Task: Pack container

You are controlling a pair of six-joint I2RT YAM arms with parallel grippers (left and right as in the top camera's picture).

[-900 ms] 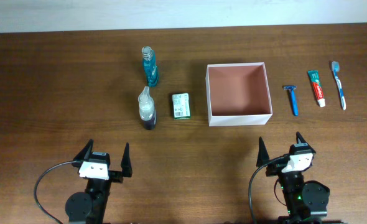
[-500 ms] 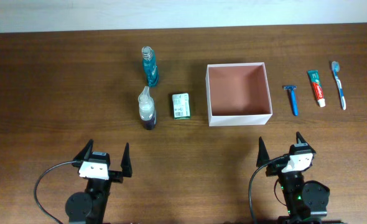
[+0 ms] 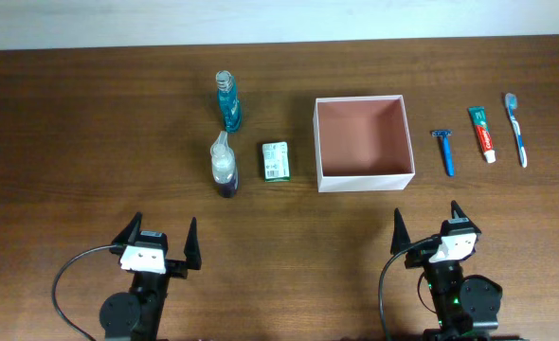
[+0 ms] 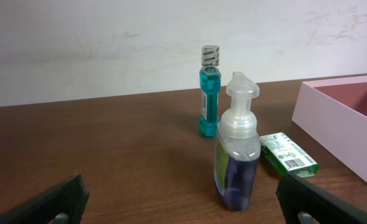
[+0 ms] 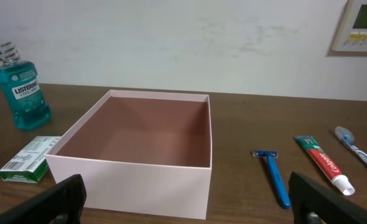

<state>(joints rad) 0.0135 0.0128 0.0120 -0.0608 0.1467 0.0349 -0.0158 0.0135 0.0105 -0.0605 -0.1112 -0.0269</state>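
The container (image 3: pixel 319 142), a square white-walled box with a pinkish-brown floor, stands empty at the table's middle right and stands left of centre in the right wrist view (image 5: pixel 127 180). To its left lie a green-and-white soap box (image 3: pixel 276 160), a foam pump bottle (image 3: pixel 224 166) and a teal mouthwash bottle (image 3: pixel 228 101). To its right lie a blue razor (image 3: pixel 443 150), a toothpaste tube (image 3: pixel 482 134) and a toothbrush (image 3: pixel 516 128). My left gripper (image 3: pixel 161 239) and right gripper (image 3: pixel 429 223) rest open near the front edge, holding nothing.
In the left wrist view the pump bottle (image 4: pixel 236 146) stands nearest, with the mouthwash (image 4: pixel 209 93) behind it and the soap box (image 4: pixel 289 154) to its right. A pale wall runs behind the table, with a thermostat (image 5: pixel 360 25) on it.
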